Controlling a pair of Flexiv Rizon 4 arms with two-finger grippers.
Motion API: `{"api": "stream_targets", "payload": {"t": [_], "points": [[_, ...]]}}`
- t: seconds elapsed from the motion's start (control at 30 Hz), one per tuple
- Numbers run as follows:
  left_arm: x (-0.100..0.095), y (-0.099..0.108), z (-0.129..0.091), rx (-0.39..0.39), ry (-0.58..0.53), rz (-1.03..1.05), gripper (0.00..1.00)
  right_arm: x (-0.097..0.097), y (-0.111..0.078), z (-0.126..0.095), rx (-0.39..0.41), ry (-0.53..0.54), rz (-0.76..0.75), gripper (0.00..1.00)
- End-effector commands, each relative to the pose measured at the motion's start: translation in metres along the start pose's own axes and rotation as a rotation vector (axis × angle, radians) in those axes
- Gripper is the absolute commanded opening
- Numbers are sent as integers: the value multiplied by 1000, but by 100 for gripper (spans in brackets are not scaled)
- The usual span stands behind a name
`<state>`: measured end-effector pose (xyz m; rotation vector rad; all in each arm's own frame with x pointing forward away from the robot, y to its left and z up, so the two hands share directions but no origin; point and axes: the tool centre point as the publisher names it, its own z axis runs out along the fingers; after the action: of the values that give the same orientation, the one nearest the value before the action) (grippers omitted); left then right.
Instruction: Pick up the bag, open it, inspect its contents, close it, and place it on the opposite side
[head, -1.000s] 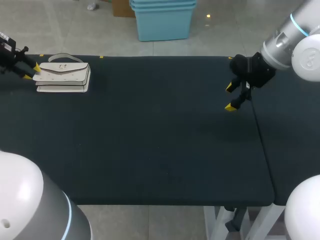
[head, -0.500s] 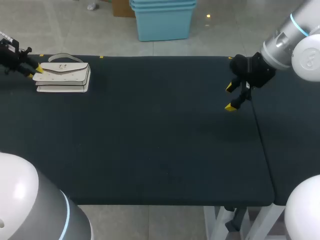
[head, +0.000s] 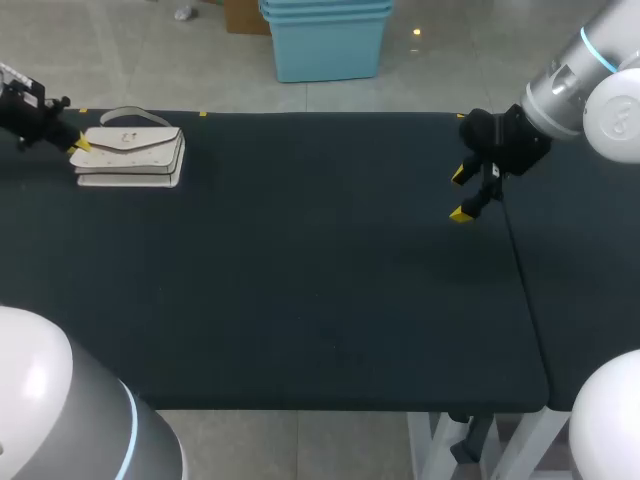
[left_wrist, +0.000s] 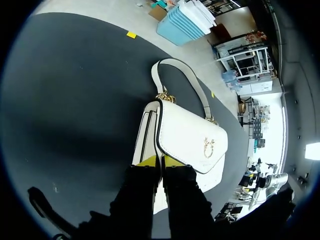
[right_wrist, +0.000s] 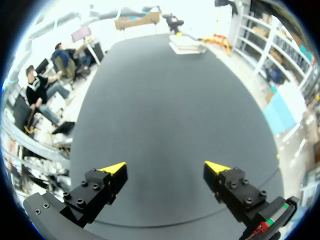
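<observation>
Nips the near end of the white bag (left_wrist: 144, 140) with the left pincer (left_wrist: 160, 160), tips drawn narrow on the edge of the flap (left_wrist: 200, 150). Holds the right pincer (right_wrist: 165, 167) wide and empty above the tabletop (head: 320, 280), well apart from the bag. Shows the bag lying flat, flap shut, strap (left_wrist: 170, 60) ahead of the left pincer. Looks barely begun: lifting, opening, inspecting, closing and crossing over all left to do.

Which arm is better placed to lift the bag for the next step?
Left. The left arm has its jaws closed on the flap edge of the white bag. The right arm hangs far off at the opposite side, its jaws open and empty.
</observation>
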<state>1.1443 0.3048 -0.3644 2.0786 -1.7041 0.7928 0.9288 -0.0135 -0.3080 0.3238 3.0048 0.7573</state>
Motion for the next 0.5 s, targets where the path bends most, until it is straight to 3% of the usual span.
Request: {"api": "stream_targets", "payload": {"t": [0.03,0.5], "points": [[2,2,3,-142,16,0,0,-1,0,0,-1,3,-1,100],[43,48,28,-92,31,2,0,-1,0,0,-1,3,-1,100]]}}
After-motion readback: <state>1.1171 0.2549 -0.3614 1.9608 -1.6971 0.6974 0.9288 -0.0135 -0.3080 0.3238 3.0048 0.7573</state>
